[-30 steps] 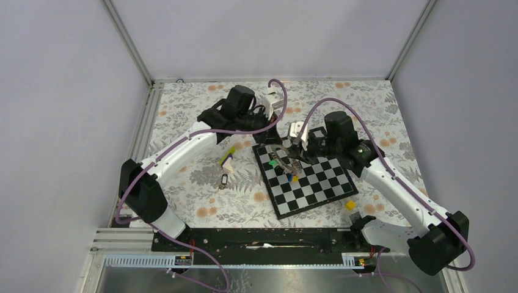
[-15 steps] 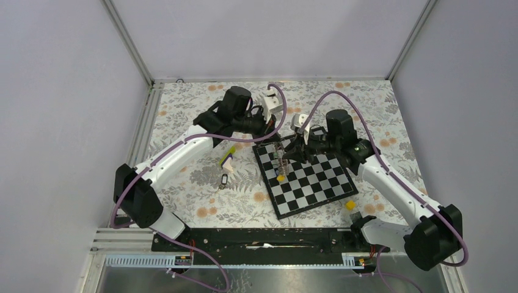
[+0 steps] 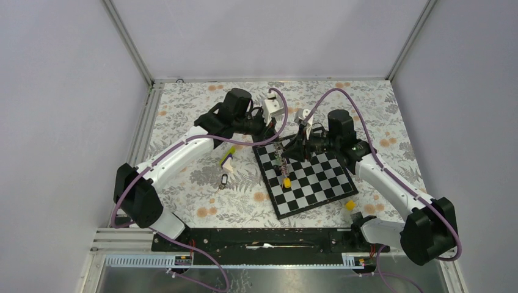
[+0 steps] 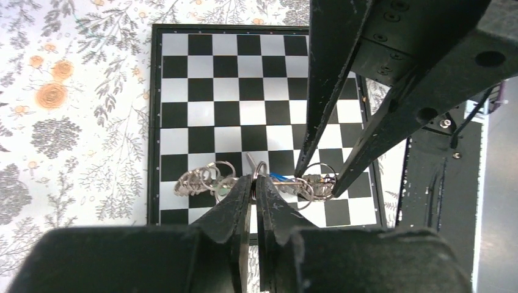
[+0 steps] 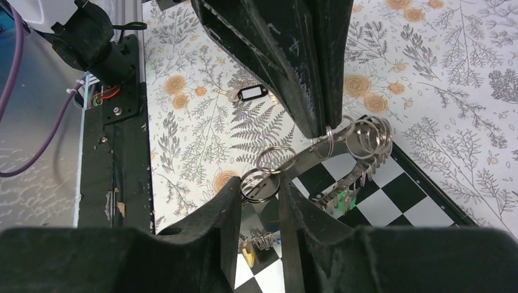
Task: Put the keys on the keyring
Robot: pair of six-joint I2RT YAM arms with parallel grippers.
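Gripping the keyring [image 4: 198,180] from opposite ends, both hands hold it off the board [image 3: 317,183], above the board's far left corner and about midway between the left and right edges of the bench [image 3: 195,207]. The left hand [image 4: 254,179] is closed: its 2 fingers meet almost flush, with only a thin wire loop of the keyring pinched between the tips. The right hand [image 5: 261,187] stands partly open, its fingers [image 5: 227,210] set against either side of a small round loop at the other end of the bunch, so the loop spans the gap between them. Between the 2 grips the keyring shows as a string of overlapping wire coils, pulled out in a line rather than lying flat.

4 keys hang from it, a black one too. The green key [image 5: 346,199] is just under the coils, the blue key [image 4: 282,177] is beside the left hand's tips, and the yellow key [image 3: 286,182] hangs lowest, over the board. Whether the yellow key touches the squares cannot be told.

Another black key [image 3: 224,180] lies apart on the bench, between the board and the left edge, near a lime-and-white wedge [image 3: 229,157]. A yellow block [image 3: 350,206] sits by the board's near right corner.
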